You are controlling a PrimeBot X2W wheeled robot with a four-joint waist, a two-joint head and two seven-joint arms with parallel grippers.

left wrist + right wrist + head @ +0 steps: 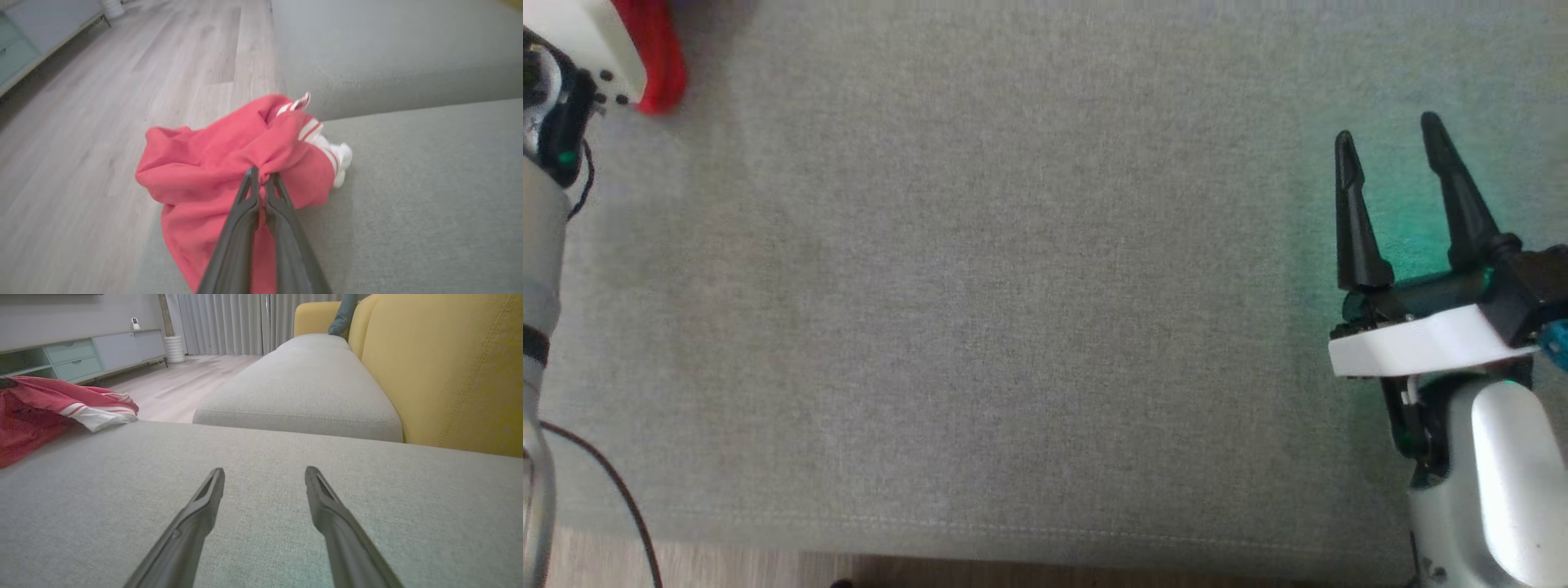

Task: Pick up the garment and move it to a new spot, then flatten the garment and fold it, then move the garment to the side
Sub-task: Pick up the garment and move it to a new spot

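One step begun: the garment (212, 163) is pinched by the left gripper (261, 174), bunched at the edge of the grey cushion (429, 183).
Right gripper (1387, 126): fingers spread, nothing held.
Remaining: moving, flattening, folding, setting aside.

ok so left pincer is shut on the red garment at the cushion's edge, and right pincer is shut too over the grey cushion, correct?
Not quite. The right pincer is open, not shut: the right wrist view shows it spread wide over the grey cushion. The rest holds: the left pincer is shut on the red garment at the cushion's edge.
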